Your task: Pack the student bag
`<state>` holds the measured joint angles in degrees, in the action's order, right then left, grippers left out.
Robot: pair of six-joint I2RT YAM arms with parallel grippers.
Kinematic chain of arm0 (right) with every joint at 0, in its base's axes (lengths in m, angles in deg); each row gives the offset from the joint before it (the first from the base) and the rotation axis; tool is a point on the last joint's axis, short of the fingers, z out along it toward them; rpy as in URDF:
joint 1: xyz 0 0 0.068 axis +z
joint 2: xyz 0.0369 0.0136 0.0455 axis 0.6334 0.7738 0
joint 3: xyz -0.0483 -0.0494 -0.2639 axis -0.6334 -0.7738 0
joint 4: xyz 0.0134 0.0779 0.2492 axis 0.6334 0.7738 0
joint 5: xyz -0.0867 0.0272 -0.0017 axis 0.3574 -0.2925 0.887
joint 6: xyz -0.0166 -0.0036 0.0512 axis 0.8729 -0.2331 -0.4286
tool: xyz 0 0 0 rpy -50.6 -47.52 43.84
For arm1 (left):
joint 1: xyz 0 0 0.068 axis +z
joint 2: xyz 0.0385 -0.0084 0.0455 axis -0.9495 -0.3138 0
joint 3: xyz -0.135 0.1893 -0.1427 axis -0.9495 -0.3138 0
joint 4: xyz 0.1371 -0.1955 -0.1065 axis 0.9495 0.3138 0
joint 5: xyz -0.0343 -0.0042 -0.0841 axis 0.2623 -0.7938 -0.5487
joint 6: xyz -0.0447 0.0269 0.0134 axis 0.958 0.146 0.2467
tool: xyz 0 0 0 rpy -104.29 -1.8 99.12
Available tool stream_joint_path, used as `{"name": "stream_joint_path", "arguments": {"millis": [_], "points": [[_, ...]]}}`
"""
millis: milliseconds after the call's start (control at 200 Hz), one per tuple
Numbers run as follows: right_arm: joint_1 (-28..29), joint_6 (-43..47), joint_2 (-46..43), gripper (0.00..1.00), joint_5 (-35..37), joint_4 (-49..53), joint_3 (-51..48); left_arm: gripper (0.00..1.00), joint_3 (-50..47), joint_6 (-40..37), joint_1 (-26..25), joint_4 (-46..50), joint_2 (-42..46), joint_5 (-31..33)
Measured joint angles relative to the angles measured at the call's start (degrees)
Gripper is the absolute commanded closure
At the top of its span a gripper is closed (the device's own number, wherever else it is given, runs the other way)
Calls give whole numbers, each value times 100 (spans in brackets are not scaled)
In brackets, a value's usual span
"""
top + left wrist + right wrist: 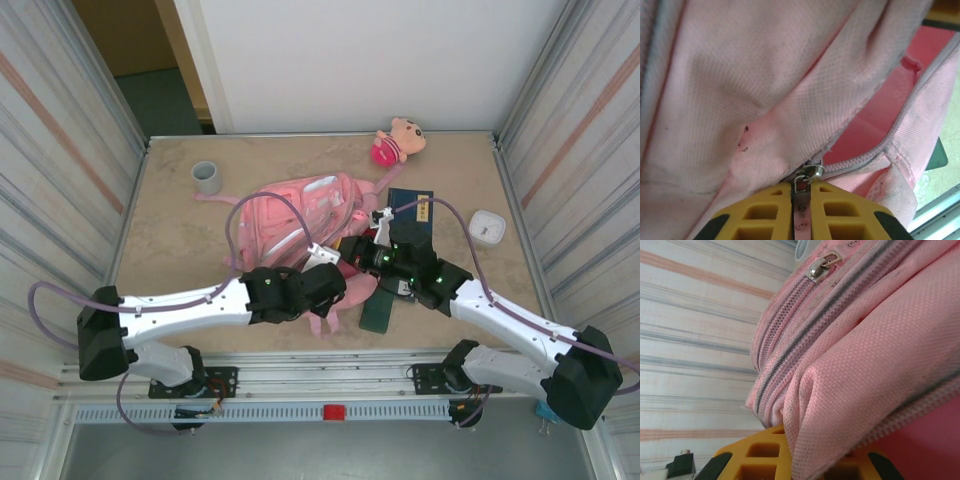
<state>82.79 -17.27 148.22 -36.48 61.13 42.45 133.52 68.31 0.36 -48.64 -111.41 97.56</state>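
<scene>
Both clamped tight: left end effector [801,200] pinches the small metal zipper pull [807,172]; right end effector [812,460] grips a fold of the large soft pink fabric backpack [290,215], lying mid-tabletop [180,250]. Limp, light cloth, likely to sag; seams and pull tab look the surest holds.

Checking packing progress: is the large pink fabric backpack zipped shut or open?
Partly open: the pink fabric backpack gapes beside its zipper pull, showing darker lining.

White arms [190,305], black joints [275,293], purple cables [60,284], yellow tool fingers [840,199]
</scene>
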Motion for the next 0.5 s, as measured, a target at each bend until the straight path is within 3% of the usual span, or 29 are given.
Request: {"name": "stream_joint_path", "arguments": {"millis": [60, 296, 501], "points": [[-35, -2, 0, 95, -22, 0, 0, 100, -120, -66, 46, -151, 96, -170], [-76, -2, 0, 95, -94, -4, 0, 100, -975, -92, 627, -1056, 894, -1320], [-157, 17, 0, 95, -221, -4, 0, 100, -1115, -208, 844, -1233, 1093, -1917]]}}
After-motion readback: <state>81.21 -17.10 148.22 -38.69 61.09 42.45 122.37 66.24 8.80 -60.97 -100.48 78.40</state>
